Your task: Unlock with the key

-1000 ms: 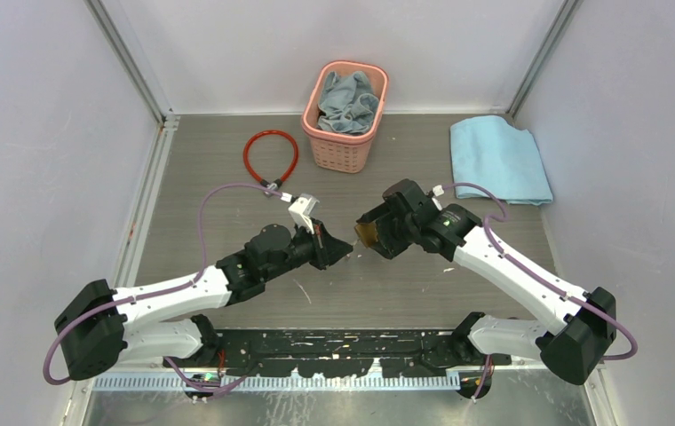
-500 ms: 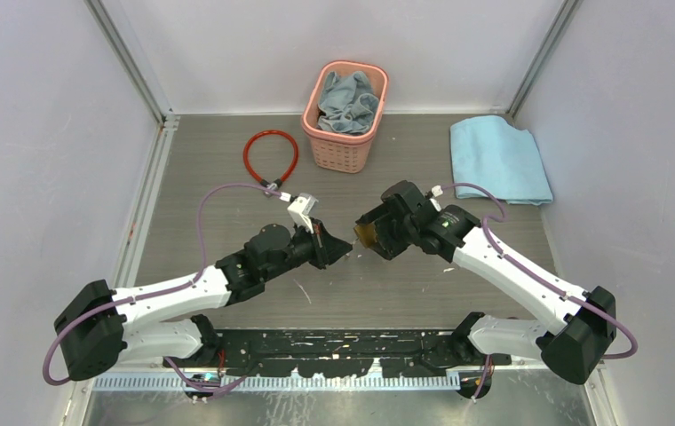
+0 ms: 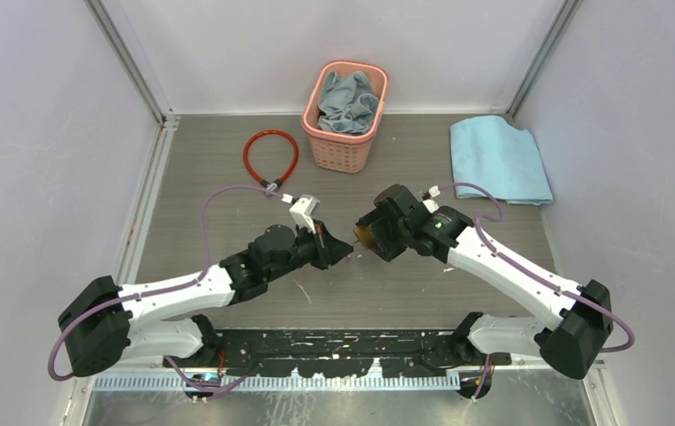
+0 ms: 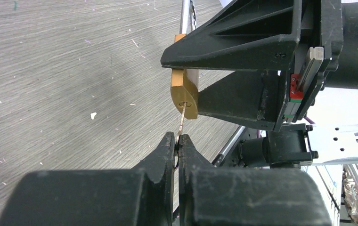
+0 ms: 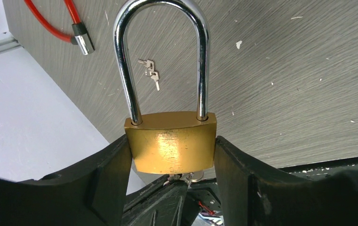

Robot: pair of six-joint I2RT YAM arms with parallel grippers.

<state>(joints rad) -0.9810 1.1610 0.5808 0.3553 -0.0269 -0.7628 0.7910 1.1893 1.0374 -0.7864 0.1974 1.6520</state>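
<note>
My right gripper (image 3: 365, 237) is shut on a brass padlock (image 5: 170, 142) by its body; the steel shackle (image 5: 160, 52) stands seated in the body. In the left wrist view the padlock (image 4: 185, 94) shows its keyhole end. My left gripper (image 4: 177, 141) is shut on a small key (image 4: 182, 121), whose blade tip sits in the keyhole. In the top view the left gripper (image 3: 345, 249) meets the padlock (image 3: 363, 237) above mid-table. In the right wrist view the key (image 5: 185, 177) and left fingertips show just under the padlock.
A red cable loop (image 3: 270, 156) lies at the back left, its end (image 5: 81, 38) in the right wrist view. A pink basket (image 3: 344, 142) with grey cloth stands at the back. A blue cloth (image 3: 498, 158) lies back right. Spare keys (image 5: 150, 72) lie on the table.
Both arms have shifted very slightly; the grippers stay tip to tip with the key at the padlock's keyhole. The shackle has not visibly moved.
</note>
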